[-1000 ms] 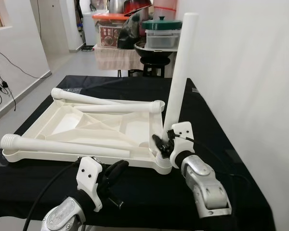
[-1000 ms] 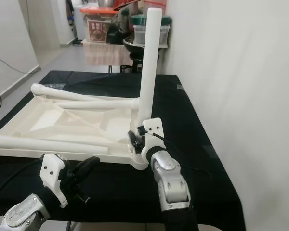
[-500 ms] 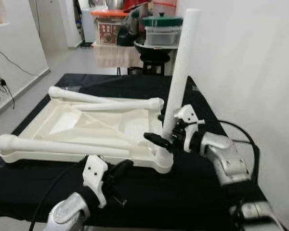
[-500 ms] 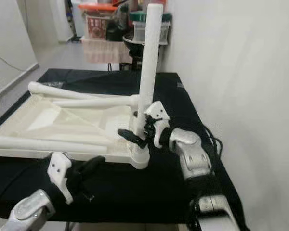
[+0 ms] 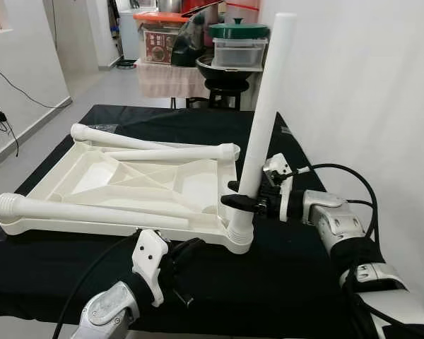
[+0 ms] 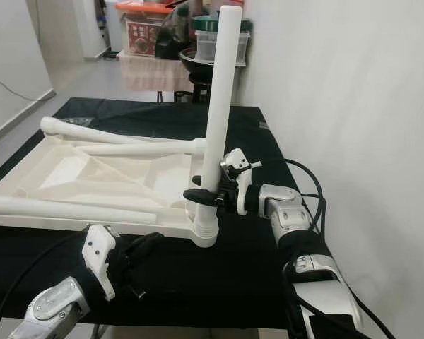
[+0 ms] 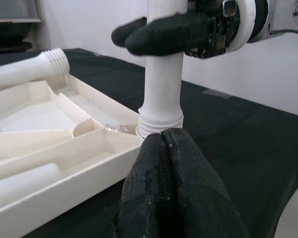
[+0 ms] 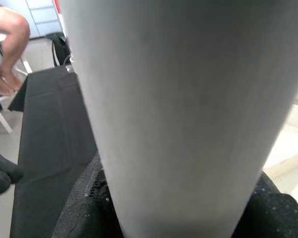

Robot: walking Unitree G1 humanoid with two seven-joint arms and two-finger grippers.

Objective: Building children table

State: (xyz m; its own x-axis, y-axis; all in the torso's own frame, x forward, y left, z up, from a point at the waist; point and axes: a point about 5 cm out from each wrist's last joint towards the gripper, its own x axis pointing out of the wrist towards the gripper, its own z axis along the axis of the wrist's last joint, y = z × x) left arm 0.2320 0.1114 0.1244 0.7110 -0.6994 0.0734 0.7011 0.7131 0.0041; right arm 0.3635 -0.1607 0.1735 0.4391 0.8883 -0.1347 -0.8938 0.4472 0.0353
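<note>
Our right tool (image 5: pixel 242 203) swung round sideways, still clamped on the upright white plastic leg (image 5: pixel 263 120); probably screwing it in.

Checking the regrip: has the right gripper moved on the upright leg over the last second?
Yes. The right gripper has climbed from the corner socket up the upright leg, now clasping it from the side.

I'm looking down at a table draped in a black cloth (image 5: pixel 297 268), set close against a white wall on my right. Lying flat on the cloth is the white tabletop (image 5: pixel 92 180), turned underside up with its ribs showing. It sits toward my left, leaving bare black cloth along the near edge and the right side.
</note>
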